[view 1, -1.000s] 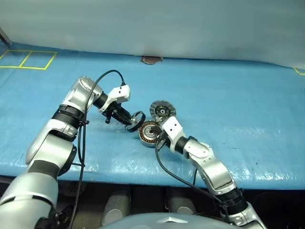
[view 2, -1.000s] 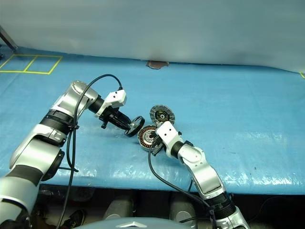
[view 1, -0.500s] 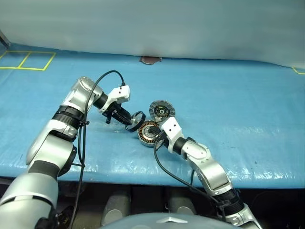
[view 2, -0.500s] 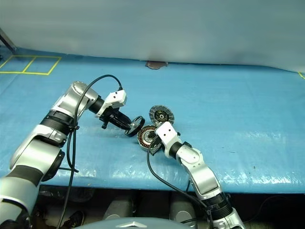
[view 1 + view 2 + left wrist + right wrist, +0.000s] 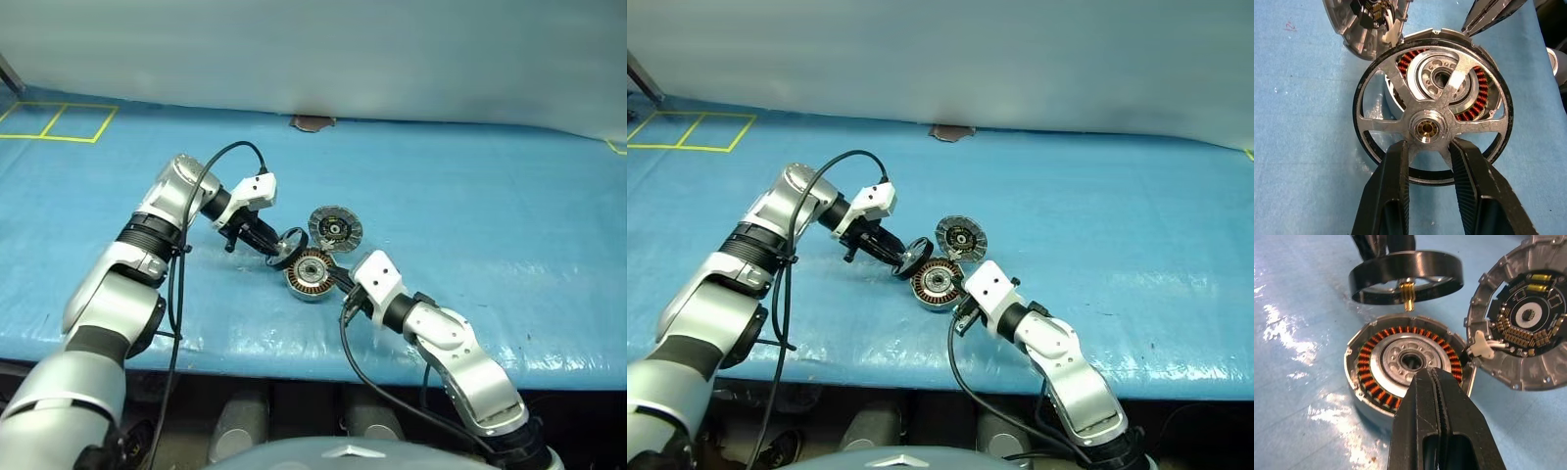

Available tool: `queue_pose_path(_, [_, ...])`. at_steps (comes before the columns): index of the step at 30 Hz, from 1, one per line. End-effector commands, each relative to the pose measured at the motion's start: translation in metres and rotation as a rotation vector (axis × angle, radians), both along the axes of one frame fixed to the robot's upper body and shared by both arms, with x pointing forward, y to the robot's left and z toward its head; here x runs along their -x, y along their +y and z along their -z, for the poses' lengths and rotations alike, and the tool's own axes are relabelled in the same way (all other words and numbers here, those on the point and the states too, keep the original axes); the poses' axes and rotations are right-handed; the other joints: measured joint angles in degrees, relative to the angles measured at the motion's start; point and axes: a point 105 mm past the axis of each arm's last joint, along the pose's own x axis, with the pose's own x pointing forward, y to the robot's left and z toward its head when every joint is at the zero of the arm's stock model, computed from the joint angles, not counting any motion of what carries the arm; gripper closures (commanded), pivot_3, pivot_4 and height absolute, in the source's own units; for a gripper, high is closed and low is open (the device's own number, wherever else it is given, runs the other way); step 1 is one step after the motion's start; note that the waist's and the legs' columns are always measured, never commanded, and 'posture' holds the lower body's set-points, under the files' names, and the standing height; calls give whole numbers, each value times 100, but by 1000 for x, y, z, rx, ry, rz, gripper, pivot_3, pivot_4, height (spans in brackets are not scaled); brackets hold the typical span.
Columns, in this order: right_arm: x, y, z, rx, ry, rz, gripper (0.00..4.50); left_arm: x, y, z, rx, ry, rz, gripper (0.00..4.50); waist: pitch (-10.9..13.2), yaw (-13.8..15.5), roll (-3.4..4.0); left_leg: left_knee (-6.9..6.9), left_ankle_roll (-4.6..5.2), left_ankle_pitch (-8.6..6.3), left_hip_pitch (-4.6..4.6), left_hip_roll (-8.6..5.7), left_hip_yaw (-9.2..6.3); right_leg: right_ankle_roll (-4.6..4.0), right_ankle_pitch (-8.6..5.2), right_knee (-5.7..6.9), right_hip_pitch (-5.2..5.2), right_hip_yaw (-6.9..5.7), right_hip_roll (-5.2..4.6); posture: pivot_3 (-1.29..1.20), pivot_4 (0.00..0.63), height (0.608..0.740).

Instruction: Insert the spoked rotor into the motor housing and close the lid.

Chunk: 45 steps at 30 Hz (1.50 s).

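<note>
Left gripper (image 5: 1426, 149), fingers clamped on the spokes either side of the hub, holds the spoked rotor (image 5: 1432, 105) in the air just above the motor housing (image 5: 1408, 364), its short brass shaft pointing down toward the central bore. Right gripper (image 5: 1436, 382), fingers pressed together and empty, hangs just beside the housing's near rim. Both housing and the lid (image 5: 1528, 328), which lies swung open with its circuit face up and joined at the housing's rim, rest on the blue table cover (image 5: 490, 196). Rotor appears rigid, metallic and fairly light; its smooth ring would likely slip, so the spoke grip near the hub seems the soundest hold. Copper windings look easily scratched, and any magnetic pull may snatch the rotor off-centre.
</note>
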Motion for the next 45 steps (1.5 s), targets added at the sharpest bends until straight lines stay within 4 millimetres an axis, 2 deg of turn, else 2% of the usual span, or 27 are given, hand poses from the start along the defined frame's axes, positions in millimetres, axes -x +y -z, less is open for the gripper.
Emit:
queue_pose_path(1, [5,0,-7,-23,-9,-7,4469,-4,-8,-15,19,-43,36,3578,0,-7,0,0,0,0,0,0,0,0,0,0,0,0,0,0,150,740])
queue_pose_path(8, [7,0,6,-30,38,-3,4469,-5,-22,-16,-9,-62,108,3578,0,3,-1,1,0,0,-1,-1,1,0,0,-1,0,0,-2,0,150,740])
queue_pose_path(24, [6,-2,9,-35,33,32,4469,-5,-38,-23,-45,-125,223,3578,1,6,-1,0,0,0,-4,-1,1,1,0,-2,-1,-1,-2,0,150,740])
queue_pose_path(40, [6,-4,11,-26,35,44,4469,-5,-28,-16,-131,-193,305,3578,1,5,-2,1,1,0,-5,-1,0,1,0,-4,0,0,-3,0,150,740])
queue_pose_path(45, [6,-5,12,-19,36,46,4469,-6,-28,-22,-117,-216,310,3578,1,7,-2,1,1,0,-5,-1,0,1,0,-4,-1,-1,-3,0,150,740])
